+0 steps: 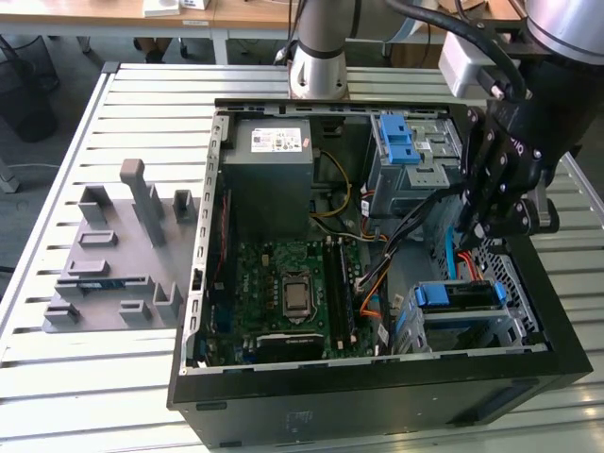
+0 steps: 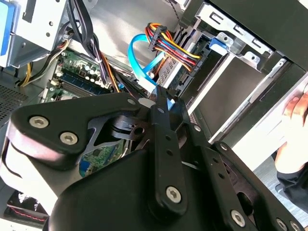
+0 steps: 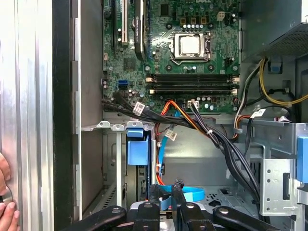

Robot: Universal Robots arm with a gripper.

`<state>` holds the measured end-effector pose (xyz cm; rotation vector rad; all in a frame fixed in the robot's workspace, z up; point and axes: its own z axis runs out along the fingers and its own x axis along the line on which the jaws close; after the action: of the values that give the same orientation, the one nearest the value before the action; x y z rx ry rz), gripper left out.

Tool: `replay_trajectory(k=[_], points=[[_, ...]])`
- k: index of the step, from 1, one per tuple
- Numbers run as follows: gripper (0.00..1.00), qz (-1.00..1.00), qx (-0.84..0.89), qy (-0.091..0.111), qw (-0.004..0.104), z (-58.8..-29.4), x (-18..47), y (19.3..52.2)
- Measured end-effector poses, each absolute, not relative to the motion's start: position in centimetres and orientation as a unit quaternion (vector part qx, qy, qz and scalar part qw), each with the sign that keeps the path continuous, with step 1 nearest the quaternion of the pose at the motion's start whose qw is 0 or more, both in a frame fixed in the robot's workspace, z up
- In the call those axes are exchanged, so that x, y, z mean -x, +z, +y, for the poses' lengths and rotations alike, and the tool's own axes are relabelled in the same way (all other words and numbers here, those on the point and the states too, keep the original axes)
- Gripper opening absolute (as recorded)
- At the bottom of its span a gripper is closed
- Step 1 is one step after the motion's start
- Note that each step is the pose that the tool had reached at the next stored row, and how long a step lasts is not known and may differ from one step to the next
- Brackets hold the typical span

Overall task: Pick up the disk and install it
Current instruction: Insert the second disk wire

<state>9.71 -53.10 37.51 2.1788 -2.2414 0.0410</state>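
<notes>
Disk [image 1: 460, 295] sits seated in the lower drive bay at the case's front corner, blue carrier showing, on the exterior view's right. Gripper [image 1: 478, 229] hangs just above it, holding nothing; can't tell whether the jaws are spread or closed. Fingers of a person's hand [image 3: 6, 206] are beside the case.

The open computer case [image 1: 377, 377] lies on the desk [image 1: 57, 377], filling the centre and right of the exterior view. A parts fixture [image 1: 118, 255] sits left of it. Inside, the power supply [image 1: 267, 170] lies above the motherboard [image 1: 283, 293]; the disk [image 1: 462, 294] sits in the lower-right bay, below the gripper [image 1: 477, 231].
</notes>
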Motion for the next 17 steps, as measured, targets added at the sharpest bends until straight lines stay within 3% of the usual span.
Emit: replay_trajectory(k=[3, 4, 15, 17], points=[[0.24, -0.717, -0.697, 0.013, 0.008, -53.1, -9.7, 37.48], [0.17, -0.717, -0.697, 0.013, 0.008, -53.11, -9.71, 37.47], [0.16, -0.717, -0.697, 0.01, 0.004, -53.83, -9.73, 36.87], [0.16, -0.717, -0.697, 0.003, -0.002, -53.98, -9.73, 36.85]])
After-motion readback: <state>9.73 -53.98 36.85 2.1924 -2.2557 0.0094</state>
